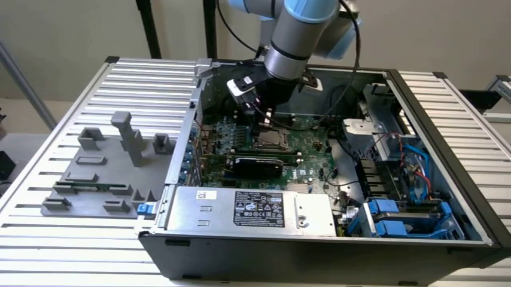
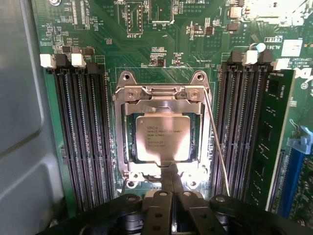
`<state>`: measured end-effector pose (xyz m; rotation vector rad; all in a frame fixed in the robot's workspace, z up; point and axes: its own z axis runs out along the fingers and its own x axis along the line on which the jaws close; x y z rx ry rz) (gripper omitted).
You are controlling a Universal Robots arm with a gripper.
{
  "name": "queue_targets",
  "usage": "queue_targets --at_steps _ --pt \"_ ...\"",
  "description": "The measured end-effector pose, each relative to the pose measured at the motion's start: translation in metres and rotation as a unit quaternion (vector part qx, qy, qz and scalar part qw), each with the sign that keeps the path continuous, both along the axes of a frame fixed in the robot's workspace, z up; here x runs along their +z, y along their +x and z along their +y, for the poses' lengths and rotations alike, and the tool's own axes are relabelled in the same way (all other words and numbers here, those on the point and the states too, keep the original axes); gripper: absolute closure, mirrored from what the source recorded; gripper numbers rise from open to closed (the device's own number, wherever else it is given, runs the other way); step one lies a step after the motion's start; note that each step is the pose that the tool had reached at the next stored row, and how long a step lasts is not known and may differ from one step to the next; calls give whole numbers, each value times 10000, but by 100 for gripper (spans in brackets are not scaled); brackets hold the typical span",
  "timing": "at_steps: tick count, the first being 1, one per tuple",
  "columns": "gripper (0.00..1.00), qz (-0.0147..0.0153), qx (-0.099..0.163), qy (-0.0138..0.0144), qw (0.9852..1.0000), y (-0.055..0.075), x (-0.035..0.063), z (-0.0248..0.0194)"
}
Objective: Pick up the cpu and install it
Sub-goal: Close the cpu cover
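The cpu (image 2: pixel 162 138), a pale silver square chip with printed text, lies flat inside the metal-framed socket (image 2: pixel 161 94) on the green motherboard (image 2: pixel 146 44). My gripper (image 2: pixel 171 178) is shut, its two dark fingers pressed together. Their tips sit at the chip's near edge, over the frame's tab. Nothing shows between the fingers. In the exterior view the gripper (image 1: pixel 266 119) hangs low inside the open computer case, just above the cpu (image 1: pixel 271 141).
Black memory slots (image 2: pixel 80 132) flank the socket on both sides, and a thin wire lever (image 2: pixel 217 142) runs beside it. A silver power supply box (image 1: pixel 251 209) fills the case front. Blue drive bays (image 1: pixel 399 218) stand at the exterior view's right, a grey fixture (image 1: pixel 104 173) outside at its left.
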<state>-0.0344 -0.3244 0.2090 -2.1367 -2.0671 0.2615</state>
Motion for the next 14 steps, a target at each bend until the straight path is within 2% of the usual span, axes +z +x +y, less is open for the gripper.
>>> queue_targets --at_steps 7,14 --pt "89 0 1 2 10000 -99 230 0" --pt "89 0 -2 3 10000 -362 255 2"
